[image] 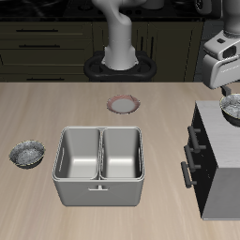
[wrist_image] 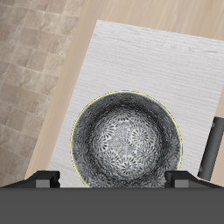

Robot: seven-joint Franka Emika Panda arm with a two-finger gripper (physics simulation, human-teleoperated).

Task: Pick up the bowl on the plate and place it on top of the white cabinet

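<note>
I have released the bowl on top of the white cabinet at the bench's edge.

Going left to right: a second grey bowl is sitting by the opposite edge of the bench, the steel two-compartment basin is standing near the front edge, and the plate is lying bare farther back, toward the robot's base. In the wrist view my gripper is looking straight down into the bowl's speckled inside, the jaws flanking its rim on both sides but wide open and not pinching it, with the cabinet's pale top beneath it.
</note>
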